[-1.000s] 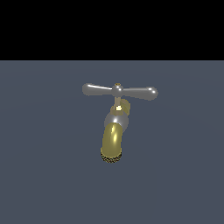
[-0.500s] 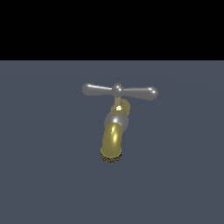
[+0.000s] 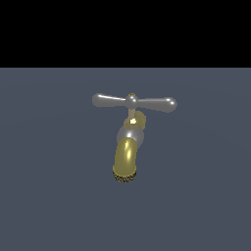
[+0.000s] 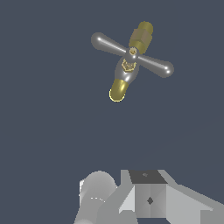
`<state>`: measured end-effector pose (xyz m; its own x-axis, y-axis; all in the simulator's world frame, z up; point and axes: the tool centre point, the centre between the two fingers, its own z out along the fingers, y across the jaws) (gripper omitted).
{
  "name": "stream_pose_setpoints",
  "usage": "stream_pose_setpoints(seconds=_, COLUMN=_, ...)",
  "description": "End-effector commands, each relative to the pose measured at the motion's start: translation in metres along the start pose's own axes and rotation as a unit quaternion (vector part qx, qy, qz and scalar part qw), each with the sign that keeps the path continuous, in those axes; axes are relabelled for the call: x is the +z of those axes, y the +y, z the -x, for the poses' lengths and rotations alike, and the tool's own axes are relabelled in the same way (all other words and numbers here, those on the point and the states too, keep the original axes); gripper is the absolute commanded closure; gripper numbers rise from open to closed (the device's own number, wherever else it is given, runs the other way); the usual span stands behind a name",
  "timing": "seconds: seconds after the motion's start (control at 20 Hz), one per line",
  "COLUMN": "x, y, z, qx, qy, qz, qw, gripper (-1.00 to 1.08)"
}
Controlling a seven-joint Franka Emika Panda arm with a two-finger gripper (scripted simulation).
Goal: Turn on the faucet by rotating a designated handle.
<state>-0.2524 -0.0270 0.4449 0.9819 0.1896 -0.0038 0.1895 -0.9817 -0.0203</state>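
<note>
The faucet stands on the dark grey floor, its brass-gold spout curving down to a rough speckled mouth below a silver collar. The handle is a silver crossbar on a small brass stem and lies level, one arm to each side of the exterior view. The wrist view shows the faucet and the handle from above, far from the camera. No gripper fingers show in either view. Nothing touches the handle.
White and grey robot parts, a rounded cylinder and a boxy block, fill one edge of the wrist view, well apart from the faucet. The dark grey floor spreads around the faucet.
</note>
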Motion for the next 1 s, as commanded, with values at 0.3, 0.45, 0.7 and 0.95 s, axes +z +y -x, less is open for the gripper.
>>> stream_pose_setpoints(seconds=0.3, x=0.042, y=0.026, z=-0.007, qx=-0.1, qy=-0.001, qz=0.002, qw=0.995, gripper=1.08)
stream_pose_setpoints(seconds=0.45, x=0.057, y=0.035, z=-0.011, qx=-0.136, qy=-0.001, qz=0.002, qw=0.9907, gripper=1.08)
stream_pose_setpoints(seconds=0.7, x=0.082, y=0.049, z=-0.019, qx=-0.196, qy=-0.002, qz=0.004, qw=0.9806, gripper=1.08)
stream_pose_setpoints(seconds=0.95, x=0.107, y=0.063, z=-0.029, qx=-0.255, qy=-0.003, qz=0.005, qw=0.967, gripper=1.08)
